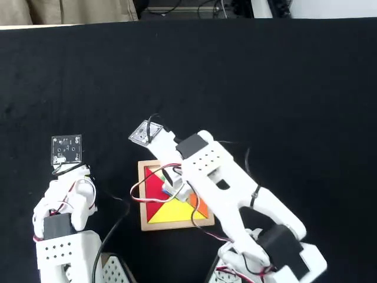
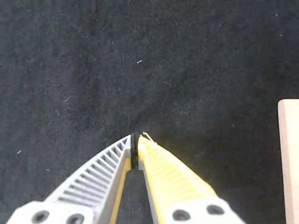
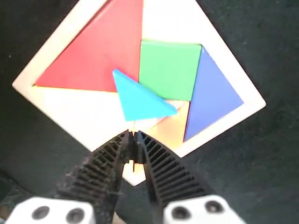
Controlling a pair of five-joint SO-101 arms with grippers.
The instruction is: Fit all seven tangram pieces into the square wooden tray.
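Note:
The square wooden tray (image 3: 25, 83) holds a red large triangle (image 3: 103, 51), a green square (image 3: 169, 70), a blue triangle (image 3: 210, 98), a pale yellow triangle (image 3: 84, 112) and an orange piece (image 3: 170, 126). A cyan small triangle (image 3: 138, 98) lies askew on top of them, overlapping the red, green and yellow pieces. My right gripper (image 3: 134, 137) is shut, its tips just beside the cyan triangle's edge, with nothing seen between the fingers. My left gripper (image 2: 135, 137) is shut above bare black cloth, beside the tray's edge (image 2: 289, 158).
In the high view the right arm (image 1: 206, 165) hangs over the tray (image 1: 142, 194) and hides much of it. The left arm (image 1: 62, 200) stands to the tray's left. Black cloth (image 1: 265, 88) covers the table.

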